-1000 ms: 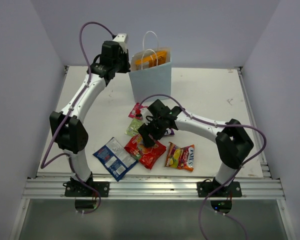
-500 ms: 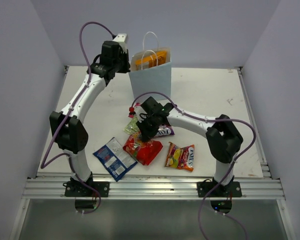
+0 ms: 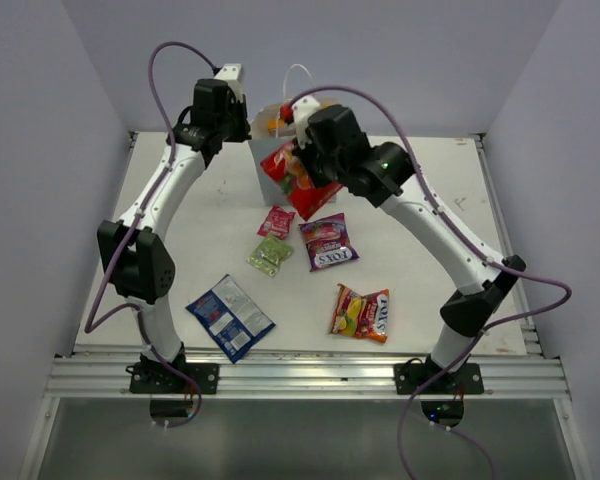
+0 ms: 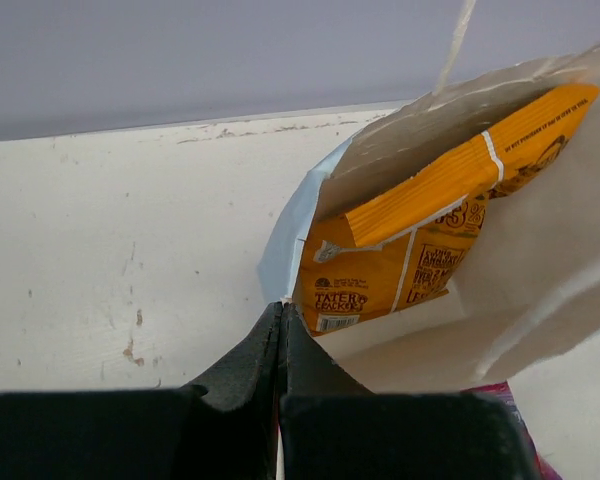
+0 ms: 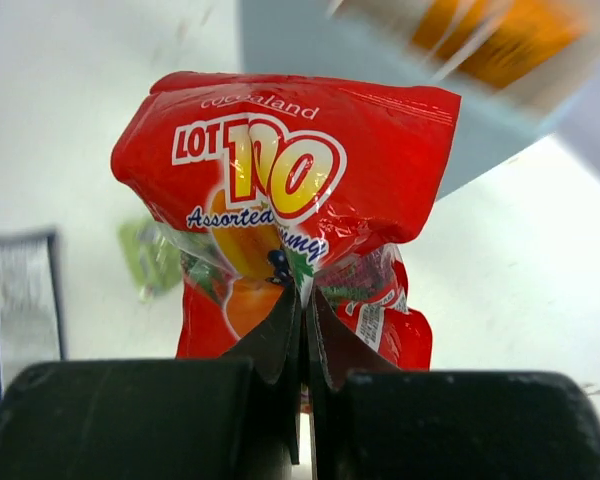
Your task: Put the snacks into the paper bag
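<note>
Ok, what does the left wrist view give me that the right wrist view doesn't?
Only left wrist: the left gripper, closed at the paper bag's near corner, and a look into its open mouth, where the orange chip bag's label is readable. Only right wrist: the right gripper pinching the red candy bag, held off the table, with the green sachet and blue-white packet lying below. Both: the paper bag and the orange chip bag, blurred from the right wrist.

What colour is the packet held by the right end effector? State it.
Red, with yellow and white lettering; the right wrist view shows the packet best.
</note>
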You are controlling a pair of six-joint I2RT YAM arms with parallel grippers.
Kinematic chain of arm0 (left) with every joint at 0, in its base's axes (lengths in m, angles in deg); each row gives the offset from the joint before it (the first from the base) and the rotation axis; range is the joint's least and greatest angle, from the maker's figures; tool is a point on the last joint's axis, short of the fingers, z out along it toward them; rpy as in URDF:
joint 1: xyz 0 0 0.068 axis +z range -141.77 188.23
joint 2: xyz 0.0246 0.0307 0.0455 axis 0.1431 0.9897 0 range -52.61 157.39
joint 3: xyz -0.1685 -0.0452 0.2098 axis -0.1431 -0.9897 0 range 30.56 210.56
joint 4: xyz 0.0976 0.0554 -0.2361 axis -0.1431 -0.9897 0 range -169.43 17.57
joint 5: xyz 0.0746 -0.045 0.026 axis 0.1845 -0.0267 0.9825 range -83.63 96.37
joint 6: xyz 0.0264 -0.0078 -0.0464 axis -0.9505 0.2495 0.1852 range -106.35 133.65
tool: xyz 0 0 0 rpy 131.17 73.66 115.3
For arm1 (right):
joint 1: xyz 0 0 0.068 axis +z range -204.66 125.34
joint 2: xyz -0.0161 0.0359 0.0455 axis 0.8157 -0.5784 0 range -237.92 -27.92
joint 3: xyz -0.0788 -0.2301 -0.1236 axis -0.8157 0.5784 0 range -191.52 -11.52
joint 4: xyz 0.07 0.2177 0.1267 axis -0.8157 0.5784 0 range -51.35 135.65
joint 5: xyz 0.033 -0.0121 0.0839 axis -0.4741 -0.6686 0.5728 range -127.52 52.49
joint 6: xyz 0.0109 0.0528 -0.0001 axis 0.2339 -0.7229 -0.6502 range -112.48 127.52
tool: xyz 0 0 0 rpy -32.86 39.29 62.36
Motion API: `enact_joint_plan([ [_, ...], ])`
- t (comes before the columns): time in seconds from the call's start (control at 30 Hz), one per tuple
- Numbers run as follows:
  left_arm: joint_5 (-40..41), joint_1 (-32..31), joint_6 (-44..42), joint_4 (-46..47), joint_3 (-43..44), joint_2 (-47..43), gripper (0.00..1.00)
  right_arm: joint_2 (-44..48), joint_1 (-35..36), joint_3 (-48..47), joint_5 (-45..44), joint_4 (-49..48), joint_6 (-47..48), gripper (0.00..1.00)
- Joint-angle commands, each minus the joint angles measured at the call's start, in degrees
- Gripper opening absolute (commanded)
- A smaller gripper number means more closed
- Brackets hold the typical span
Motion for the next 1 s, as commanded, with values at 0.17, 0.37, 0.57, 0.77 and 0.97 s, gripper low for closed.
enact_joint_plan([
  [0.17,-1.5,0.3,-0.4,1.5,2.6,0.7,0.0,-7.8,-10.9,-24.4,-12.9,-17.3,0.2,0.0],
  [0.37,-3.2,0.3,0.7,1.2,2.5,1.0,0.0,-15.4,-13.1,-32.3,-13.4,-33.7,-2.4,0.0],
  [0.57,-4.7,0.3,1.9,1.3,2.0,1.0,0.0,-19.9,-14.0,-36.2,-9.9,-42.4,-4.8,0.0],
  [0.77,-5.6,0.2,2.7,1.4,1.9,1.0,0.0,-18.3,-14.5,-26.5,-4.2,-40.6,-11.6,0.0],
  [0.97,-5.7,-0.3,3.2,1.7,1.8,0.7,0.0,-14.6,-14.5,-14.4,-0.6,-37.1,-14.7,0.0],
])
